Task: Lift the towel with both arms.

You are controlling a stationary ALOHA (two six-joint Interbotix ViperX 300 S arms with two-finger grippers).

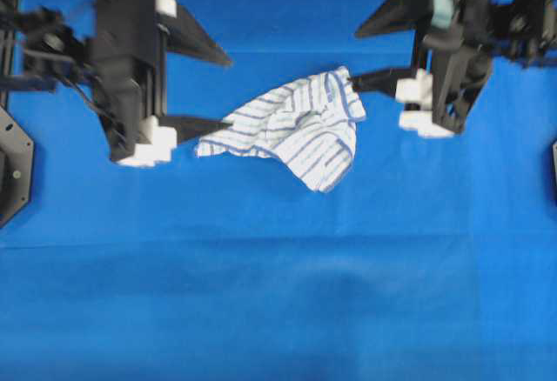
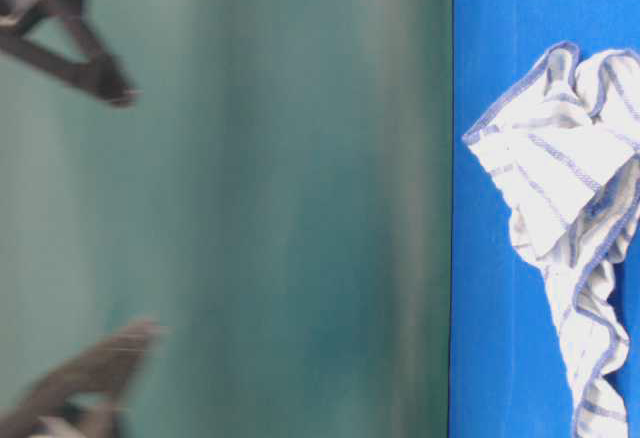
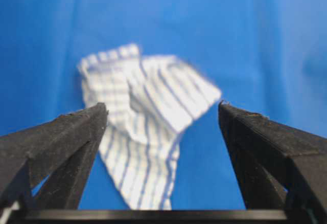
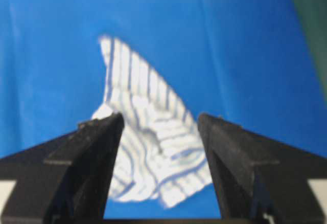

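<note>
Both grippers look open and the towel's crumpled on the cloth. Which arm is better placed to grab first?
Probably the right. The open right gripper has the towel below and ahead of its fingers, one tip at a corner overhead. The left gripper, also open, sees it lying farther ahead.

right pincer point(image 4: 161, 127): jaws apart | towel point(image 4: 148, 147): crumpled on blue cloth point(image 4: 51, 55)

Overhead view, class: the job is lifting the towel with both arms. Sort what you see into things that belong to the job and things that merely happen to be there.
Belongs to the job:
towel, crumpled
left gripper, open
right gripper, open

Merely there:
blue table cloth under everything
</note>
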